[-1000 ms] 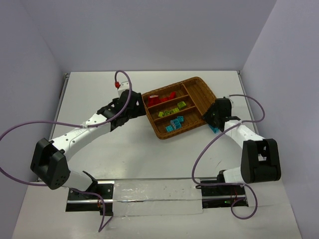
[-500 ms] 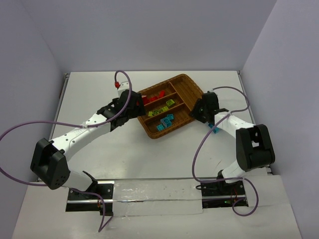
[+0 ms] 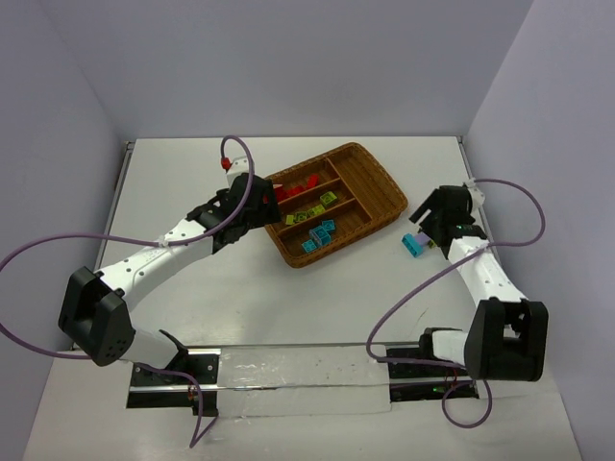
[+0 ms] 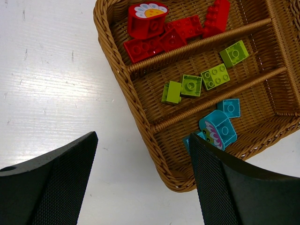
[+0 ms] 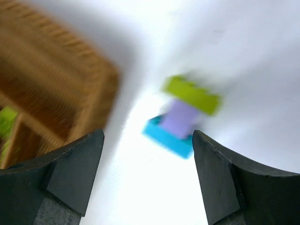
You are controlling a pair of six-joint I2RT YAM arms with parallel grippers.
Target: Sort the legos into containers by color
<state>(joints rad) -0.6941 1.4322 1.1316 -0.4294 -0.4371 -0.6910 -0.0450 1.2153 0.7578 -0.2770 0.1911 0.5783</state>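
The brown wicker tray (image 3: 382, 173) lies at an angle mid-table. Its long slots hold red legos (image 4: 159, 30), yellow-green legos (image 4: 201, 82) and cyan legos (image 4: 218, 129), one colour per slot. My left gripper (image 3: 265, 207) stands open at the tray's left corner (image 4: 143, 145), holding nothing. To the right of the tray a small stack of cyan, purple and green legos (image 3: 414, 244) sits on the table. My right gripper (image 3: 434, 215) hovers open just beside it; its blurred wrist view shows the stack (image 5: 180, 117) ahead of the open jaws (image 5: 147, 138).
The tray's crosswise end slot (image 3: 370, 182) shows no bricks. The tray's corner (image 5: 51, 89) lies left of the right gripper. Purple cables loop off both arms. Walls close in the table at the back and both sides.
The tray slid left and turned with the right gripper against it. The right gripper has since swung back right, away from the tray, and opened. The left arm stayed put.
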